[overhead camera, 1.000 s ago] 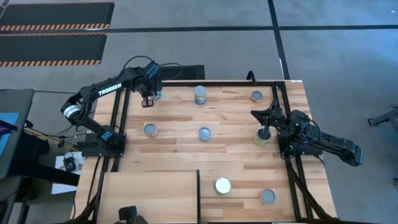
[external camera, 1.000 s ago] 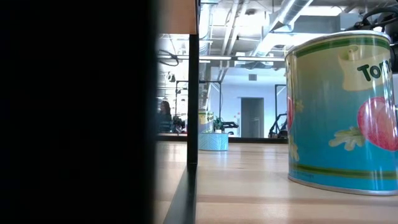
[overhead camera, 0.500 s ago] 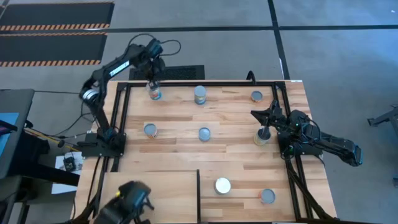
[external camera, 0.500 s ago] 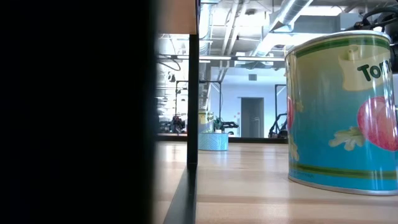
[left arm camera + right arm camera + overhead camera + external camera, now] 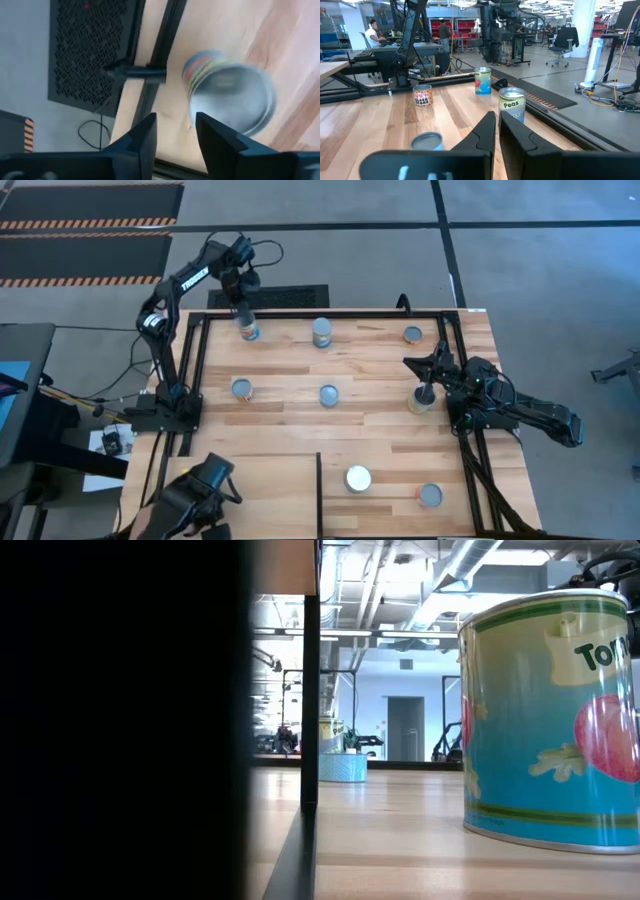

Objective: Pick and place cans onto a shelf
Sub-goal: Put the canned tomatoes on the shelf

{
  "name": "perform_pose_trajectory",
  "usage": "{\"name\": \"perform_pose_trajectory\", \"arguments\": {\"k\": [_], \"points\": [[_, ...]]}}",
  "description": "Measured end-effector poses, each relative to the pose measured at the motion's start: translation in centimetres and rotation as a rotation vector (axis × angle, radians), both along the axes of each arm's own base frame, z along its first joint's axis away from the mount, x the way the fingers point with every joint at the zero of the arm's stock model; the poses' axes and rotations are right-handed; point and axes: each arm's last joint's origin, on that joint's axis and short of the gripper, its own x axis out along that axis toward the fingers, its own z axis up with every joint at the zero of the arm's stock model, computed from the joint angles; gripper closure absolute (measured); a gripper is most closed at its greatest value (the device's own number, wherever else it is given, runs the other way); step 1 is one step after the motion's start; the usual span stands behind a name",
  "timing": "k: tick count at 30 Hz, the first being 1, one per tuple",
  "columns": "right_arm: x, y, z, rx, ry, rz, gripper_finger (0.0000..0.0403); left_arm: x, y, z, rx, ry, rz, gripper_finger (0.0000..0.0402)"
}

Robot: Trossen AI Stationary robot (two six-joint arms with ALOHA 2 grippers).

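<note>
Several cans stand upright on the striped wooden tabletop. The shelf (image 5: 240,490) is the pale panel at the near left, with its dark edge (image 5: 310,690) on the right side. My left gripper (image 5: 243,313) is open and empty, raised over the far left corner above a can with a colourful label (image 5: 248,331), which also shows in the left wrist view (image 5: 230,97). My right gripper (image 5: 425,390) is shut, over a yellowish can (image 5: 420,404) at the right. I cannot tell whether it touches that can.
Other cans stand at the far middle (image 5: 322,332), far right (image 5: 413,335), left (image 5: 241,388), centre (image 5: 328,395) and near right (image 5: 430,496). A white-topped can (image 5: 358,478) stands beside the shelf. A dark object (image 5: 195,498) reaches in over the near left corner.
My left gripper has moved toward the table's far edge, to above the colourful can, which stays standing in place. A dark object has come into the picture at the near left corner by the shelf.
</note>
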Motion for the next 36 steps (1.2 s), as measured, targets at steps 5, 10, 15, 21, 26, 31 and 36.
{"name": "perform_pose_trajectory", "arguments": {"k": [5, 10, 15, 21, 26, 31, 36], "points": [[0.0, 0.0, 0.0, 0.000, 0.000, 0.000, 0.0354, -0.3, 0.3, -0.1, -0.007, -0.046, 0.011, 0.0281], [0.0, 0.0, 0.0, 0.000, 0.000, 0.000, 0.0354, -0.3, 0.3, -0.1, -0.019, -0.057, 0.028, 0.0290], [0.0, 0.0, 0.0, 0.000, 0.001, 0.000, 0.0354, -0.2, 0.3, -0.1, -0.014, -0.062, 0.034, 0.0298], [0.0, 0.0, 0.0, 0.000, 0.001, 0.000, 0.0354, -0.1, 0.5, -0.9, -0.041, -0.043, 0.062, 0.0299], [0.0, 0.0, 0.0, 0.001, 0.001, 0.000, 0.0354, 0.2, 0.7, -1.3, 0.003, 0.017, 0.055, 0.0298], [0.0, 0.0, 0.0, 0.001, 0.001, 0.000, 0.0354, 0.3, 0.7, -1.3, -0.001, 0.017, 0.045, 0.0286], [0.0, 0.0, 0.0, 0.001, 0.002, 0.000, 0.0354, 0.6, 0.4, -1.3, -0.010, 0.023, 0.059, 0.0278]]}}
